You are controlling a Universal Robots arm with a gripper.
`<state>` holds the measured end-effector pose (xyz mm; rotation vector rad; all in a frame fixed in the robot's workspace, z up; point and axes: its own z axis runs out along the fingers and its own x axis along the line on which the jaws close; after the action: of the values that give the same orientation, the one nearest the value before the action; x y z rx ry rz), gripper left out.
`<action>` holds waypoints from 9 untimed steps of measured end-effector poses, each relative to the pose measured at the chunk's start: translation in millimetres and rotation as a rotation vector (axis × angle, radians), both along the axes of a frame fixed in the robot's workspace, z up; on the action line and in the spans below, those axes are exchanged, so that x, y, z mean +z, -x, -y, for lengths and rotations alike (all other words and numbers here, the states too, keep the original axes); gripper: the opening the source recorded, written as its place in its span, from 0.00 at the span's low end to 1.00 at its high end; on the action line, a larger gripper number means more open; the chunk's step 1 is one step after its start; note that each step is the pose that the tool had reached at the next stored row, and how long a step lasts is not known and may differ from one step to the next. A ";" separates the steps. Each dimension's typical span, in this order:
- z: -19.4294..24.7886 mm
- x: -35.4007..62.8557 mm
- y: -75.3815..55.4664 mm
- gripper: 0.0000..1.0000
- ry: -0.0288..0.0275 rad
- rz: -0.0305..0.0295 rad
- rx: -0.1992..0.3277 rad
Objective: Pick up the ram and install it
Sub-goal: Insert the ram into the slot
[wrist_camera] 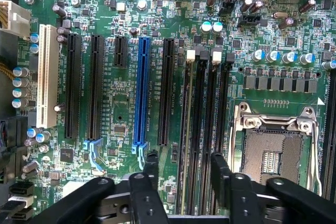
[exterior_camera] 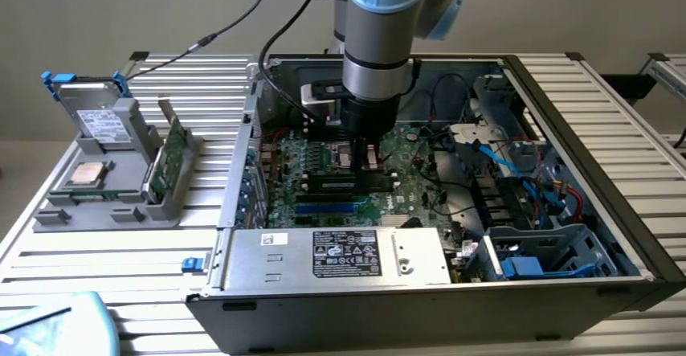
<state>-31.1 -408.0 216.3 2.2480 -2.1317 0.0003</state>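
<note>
Starting nearest in the exterior view: slatted metal bench (exterior_camera: 96, 259), with a pale blue something (exterior_camera: 48, 324) poking into the front corner on the exterior view's left. Can't tell what. Next up, one open PC case (exterior_camera: 407, 312) on the bench. Inside, right at the front: one silver power supply (exterior_camera: 418, 259) wearing one black-and-white label (exterior_camera: 345, 252), print too small to read. Beside that, toward the exterior view's right, one drive cage (exterior_camera: 552, 247) with blue plastic bits.

Over on the exterior view's left, one grey holder (exterior_camera: 64, 211) carrying one hard drive (exterior_camera: 102, 123) in a blue-handled caddy, one square silver chip (exterior_camera: 86, 175) and seemingly two green cards (exterior_camera: 161, 163) on edge.

Further in, one green motherboard (wrist_camera: 115, 124). Counted from the wrist view: one white slot (wrist_camera: 47, 74), one blue slot (wrist_camera: 140, 90), three long black slots plus one short black one, then four memory slots side by side, two with white latches, two with black. One bare CPU socket (wrist_camera: 273, 153) in a metal frame next to those. Tiny white lettering along the slots, unreadable.

Claw (wrist_camera: 184, 157) hanging right over the memory slots, fingers (wrist_camera: 151, 169) spread wide, gripping nothing. Ram (wrist_camera: 185, 129) seen edge-on as a thin pale strip, standing in the memory slot nearest the expansion slots, below and between the fingers.

Farthest back: black cables (exterior_camera: 230, 22) trailing off the arm (exterior_camera: 375, 42).
</note>
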 end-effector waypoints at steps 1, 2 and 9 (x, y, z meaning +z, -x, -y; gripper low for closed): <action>0.0 0.6 0.3 0.58 -0.0001 -0.0001 0.000; 0.0 1.6 0.8 0.58 -0.0003 0.0000 0.000; 0.0 10.1 4.8 0.58 -0.0002 0.0001 0.000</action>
<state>-35.9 -408.0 226.4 2.2482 -2.1318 0.0002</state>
